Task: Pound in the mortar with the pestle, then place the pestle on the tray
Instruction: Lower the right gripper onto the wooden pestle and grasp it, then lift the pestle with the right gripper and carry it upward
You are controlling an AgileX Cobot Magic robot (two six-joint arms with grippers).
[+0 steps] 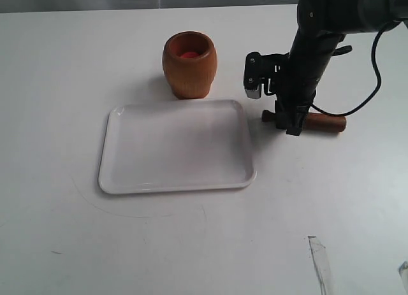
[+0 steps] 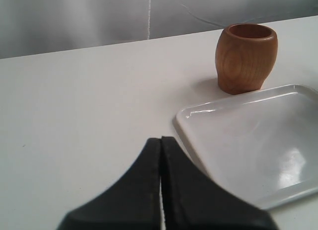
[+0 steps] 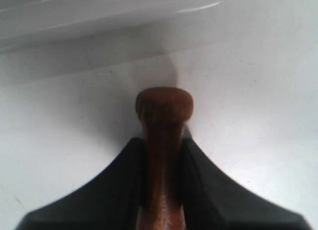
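Observation:
The orange-brown mortar (image 1: 190, 64) stands upright behind the white tray (image 1: 127, 174), something reddish inside it. To the tray's right the dark reddish-brown pestle (image 1: 325, 123) lies on the table, small knob toward the tray. My right gripper (image 1: 288, 123) reaches down over it, shut on the pestle's thin part; the right wrist view shows the pestle (image 3: 163, 140) pinched between the black fingers (image 3: 206, 180), knob sticking out past the tips. My left gripper (image 2: 161, 139) is shut on nothing, well above the table by the tray (image 2: 198, 113), with the mortar (image 2: 246, 57) beyond. The exterior view does not show it.
A black cable (image 1: 370, 91) hangs from the right arm beside the pestle. A strip of clear tape (image 1: 319, 263) lies near the table's front right. A grey backdrop (image 2: 74, 16) rises behind the table's far edge.

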